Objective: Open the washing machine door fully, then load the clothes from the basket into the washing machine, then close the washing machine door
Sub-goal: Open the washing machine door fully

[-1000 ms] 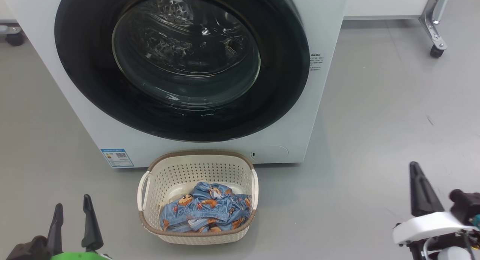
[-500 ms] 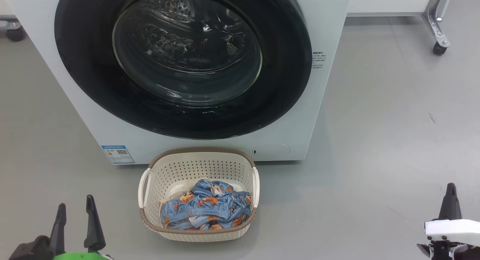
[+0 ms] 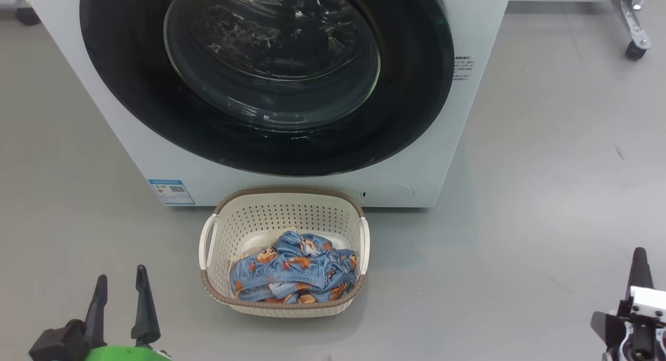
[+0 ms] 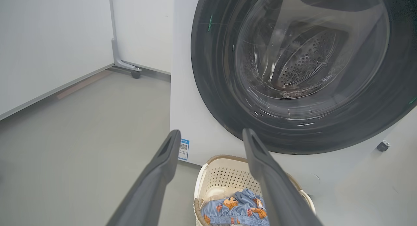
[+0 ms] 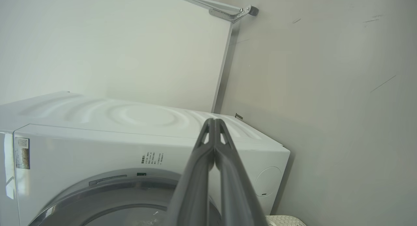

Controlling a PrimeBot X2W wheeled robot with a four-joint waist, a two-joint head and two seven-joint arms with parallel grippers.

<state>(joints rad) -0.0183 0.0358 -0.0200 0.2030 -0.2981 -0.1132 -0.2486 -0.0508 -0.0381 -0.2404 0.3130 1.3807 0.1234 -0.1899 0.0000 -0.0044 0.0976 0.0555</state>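
Note:
The white washing machine [image 3: 156, 158] fills the top of the head view, and its black-rimmed washing machine door [image 3: 406, 90] covers the drum opening. On the floor just in front stands the cream basket [image 3: 286, 192], holding the light-blue printed clothes [image 3: 294, 270]. My left gripper [image 3: 120, 273] is open at the lower left, well short of the basket. My right gripper [image 3: 639, 254] is shut and empty at the lower right. In the left wrist view, the open left gripper [image 4: 211, 131] frames the door [image 4: 211, 99], the basket [image 4: 228, 161] and the clothes [image 4: 234, 208]. In the right wrist view, the shut right gripper [image 5: 214, 120] points at the washing machine [image 5: 97, 148].
A blue label sticker [image 3: 171, 191] sits low on the machine's front. A metal frame leg on a caster [image 3: 632, 23] stands at the far right, beyond open grey floor. White panels [image 4: 49, 40] and another caster leg [image 4: 135, 73] stand on the machine's far side.
The head camera has shifted, so the machine and basket sit further right in the picture. My right gripper has dropped from a raised, tilted pose to the lower right corner. The left gripper stays open.

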